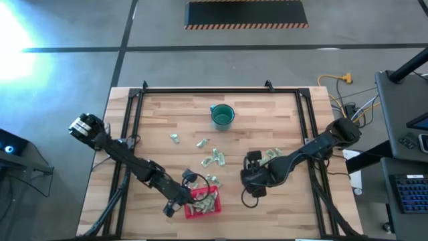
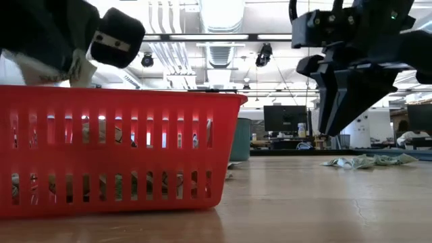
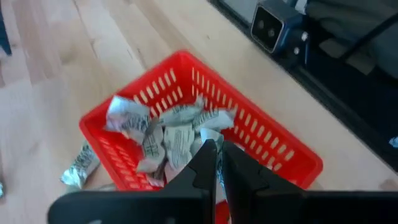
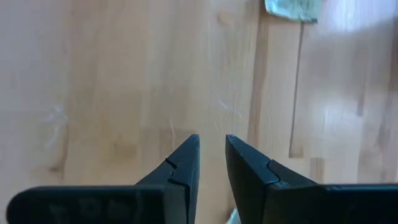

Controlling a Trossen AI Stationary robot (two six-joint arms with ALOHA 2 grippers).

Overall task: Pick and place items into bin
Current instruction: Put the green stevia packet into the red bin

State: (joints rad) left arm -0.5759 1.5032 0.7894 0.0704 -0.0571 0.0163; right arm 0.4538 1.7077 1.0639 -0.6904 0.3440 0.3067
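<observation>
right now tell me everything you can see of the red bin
The bin is a small rectangular red basket, plastic by its look, with low slotted walls and a plain rim. It sits upright on the wooden table near the front edge, left of centre. Crumpled pale packets fill its floor. A few more packets lie on the table just outside a wall. The left pincer, shut, hangs over the pile; whether it touches anything is unclear.
</observation>
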